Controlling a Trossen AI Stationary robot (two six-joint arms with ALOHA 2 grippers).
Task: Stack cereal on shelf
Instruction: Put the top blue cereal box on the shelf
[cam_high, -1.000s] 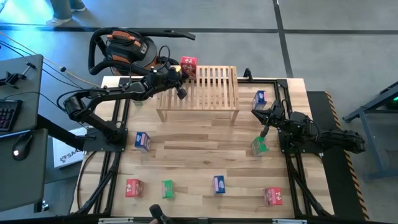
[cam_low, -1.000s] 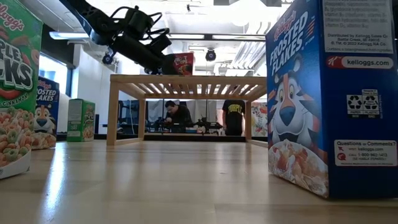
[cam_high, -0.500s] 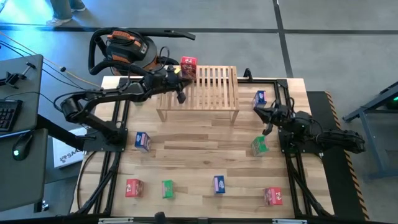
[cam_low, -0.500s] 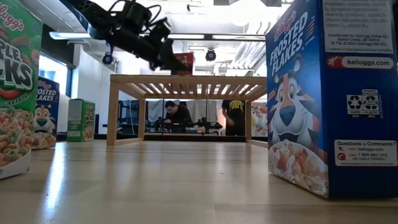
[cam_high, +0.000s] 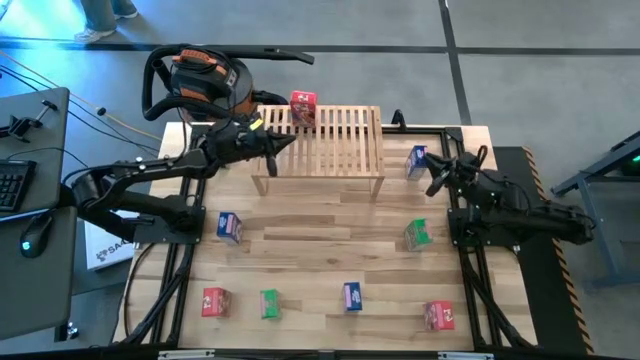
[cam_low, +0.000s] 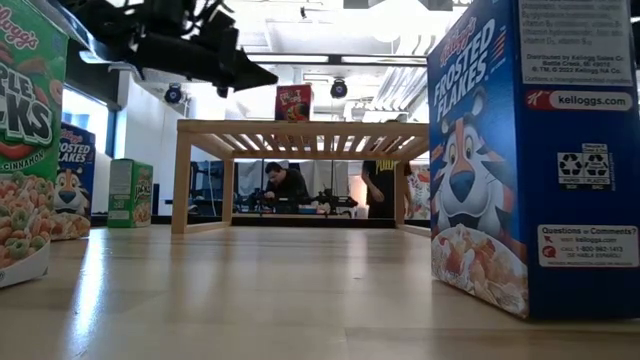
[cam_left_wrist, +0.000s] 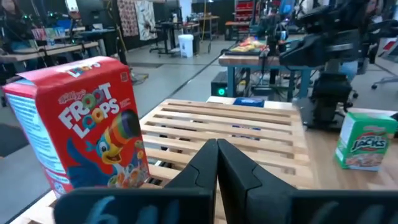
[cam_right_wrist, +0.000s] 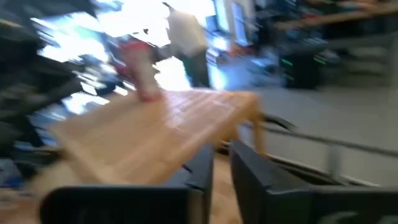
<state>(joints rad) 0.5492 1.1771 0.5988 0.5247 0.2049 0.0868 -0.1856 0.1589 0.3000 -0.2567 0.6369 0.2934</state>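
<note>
At the shelf's (cam_high: 330, 138) far edge, a little left of the middle: one red cereal box (cam_high: 303, 106), upright, placed; left hand (cam_high: 268, 146) clenched empty beside the shelf, right hand (cam_high: 437, 178) slightly parted, empty, probably next fetching the blue box (cam_high: 417, 159) on the bench (cam_high: 320, 250).

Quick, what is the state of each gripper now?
Left gripper: closed, holding nothing, beside the Froot Loops box on the shelf.
Right gripper: slightly open, holding nothing.

Bright overhead ceiling glare, soft shadows; right wrist view motion-blurred
</note>
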